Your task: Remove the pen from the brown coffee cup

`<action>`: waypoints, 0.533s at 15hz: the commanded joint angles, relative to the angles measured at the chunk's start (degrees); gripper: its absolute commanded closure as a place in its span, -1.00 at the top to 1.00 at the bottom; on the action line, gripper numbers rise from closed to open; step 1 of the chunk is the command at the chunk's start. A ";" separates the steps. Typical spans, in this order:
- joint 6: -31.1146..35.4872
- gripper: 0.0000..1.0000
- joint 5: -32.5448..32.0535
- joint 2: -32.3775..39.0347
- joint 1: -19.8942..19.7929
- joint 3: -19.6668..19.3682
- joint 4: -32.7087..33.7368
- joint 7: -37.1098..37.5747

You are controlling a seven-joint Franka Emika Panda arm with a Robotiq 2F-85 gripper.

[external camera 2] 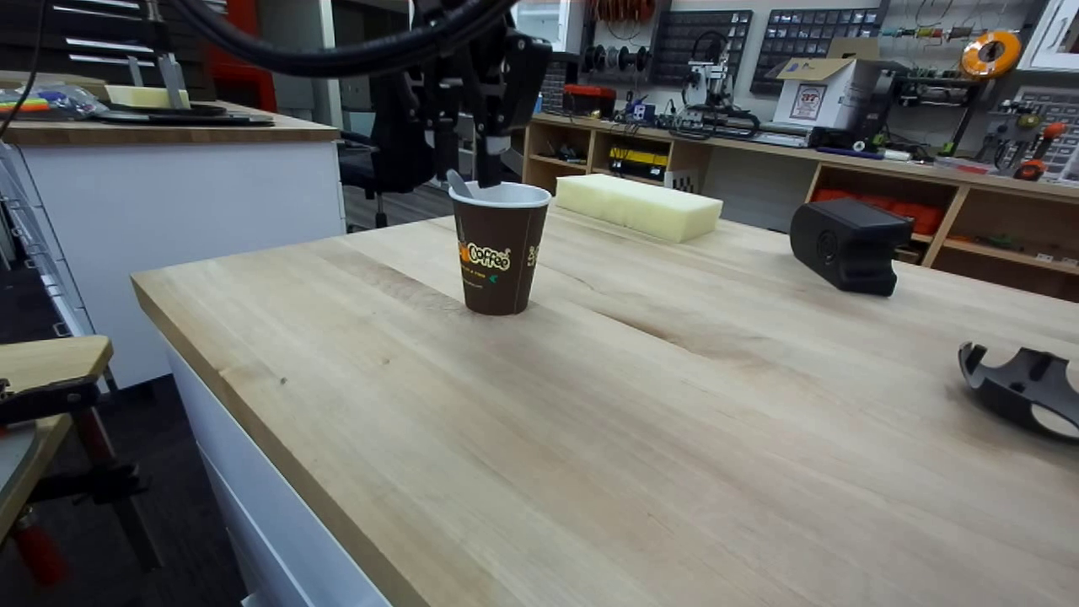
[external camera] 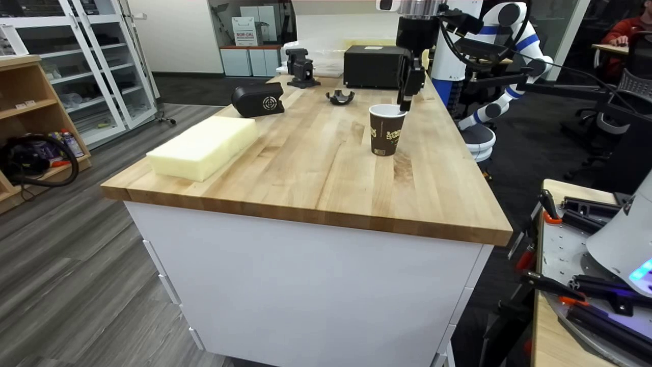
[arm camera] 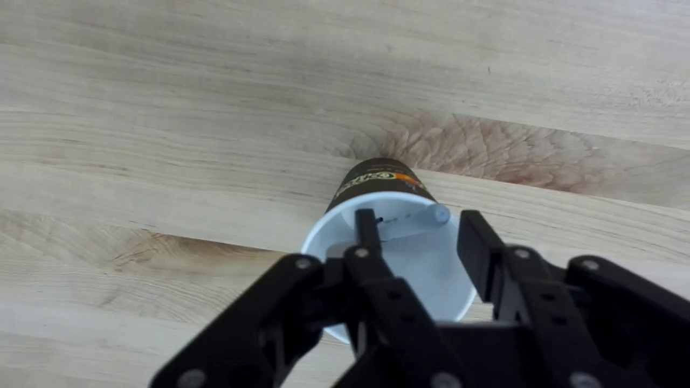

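Observation:
The brown coffee cup (external camera: 385, 135) stands upright on the wooden table; it also shows in an exterior view (external camera 2: 499, 270) and the wrist view (arm camera: 380, 180). The pen (arm camera: 412, 220) looks pale grey here and leans inside the cup, its rounded end at the rim; that end shows in an exterior view (external camera 2: 458, 183). My gripper (arm camera: 418, 231) is open above the cup mouth, one finger over the inside, the other by the rim, the pen's upper end between them and untouched. It also shows in both exterior views (external camera: 405, 106) (external camera 2: 466, 164). One finger hides the pen's lower part.
A yellow foam block (external camera: 204, 145) lies near the table's edge (external camera: 305, 214). A black rounded device (external camera: 258, 99), a black curved bracket (external camera: 340, 97), a black vise-like stand (external camera: 301, 69) and a black box (external camera: 374, 66) stand farther along the table.

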 commanded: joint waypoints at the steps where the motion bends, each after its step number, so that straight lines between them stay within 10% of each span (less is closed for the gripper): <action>1: -2.41 -0.49 -0.69 0.99 -0.19 0.42 1.86 1.40; 3: -2.53 -0.43 -0.74 0.99 -0.17 0.45 1.84 1.32; 8: -2.40 -1.00 -0.75 1.02 -0.11 0.53 1.80 1.41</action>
